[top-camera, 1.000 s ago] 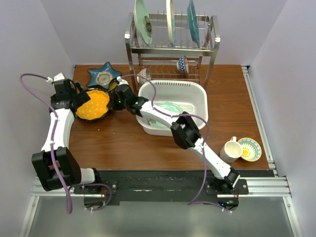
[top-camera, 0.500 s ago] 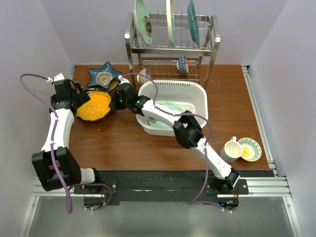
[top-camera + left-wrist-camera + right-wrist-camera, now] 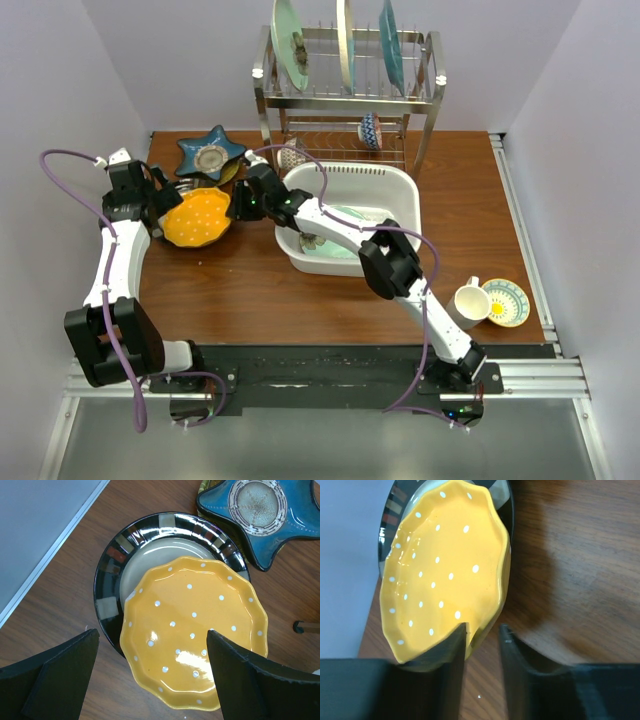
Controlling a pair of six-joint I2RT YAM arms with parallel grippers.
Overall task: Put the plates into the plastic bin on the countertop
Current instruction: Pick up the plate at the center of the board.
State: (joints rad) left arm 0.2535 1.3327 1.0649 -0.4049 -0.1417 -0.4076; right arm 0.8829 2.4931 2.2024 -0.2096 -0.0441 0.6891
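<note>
An orange dotted plate [image 3: 198,218] [image 3: 192,635] [image 3: 442,565] lies half on a dark plate with a patterned rim [image 3: 112,555] and overhangs the countertop [image 3: 240,285]. My right gripper [image 3: 238,205] [image 3: 484,630] is open astride the orange plate's right rim, one finger over the plate, the other standing clear of the edge. My left gripper [image 3: 165,200] [image 3: 155,675] hangs wide open above the same plate's left side, holding nothing. A blue star-shaped plate [image 3: 210,153] [image 3: 260,510] lies just behind. The white plastic bin [image 3: 405,195] holds a pale green plate [image 3: 345,215].
A steel wire rack [image 3: 345,100] with three big plates stands behind the bin, small bowls [image 3: 370,130] under it. A mug [image 3: 466,303] and a saucer [image 3: 507,302] sit at the front right. The wall runs close along the left.
The orange plate has slid a little right and nearer, further off the dark plate. My right jaws, shut on its rim before, have parted. The left gripper has stayed put.
</note>
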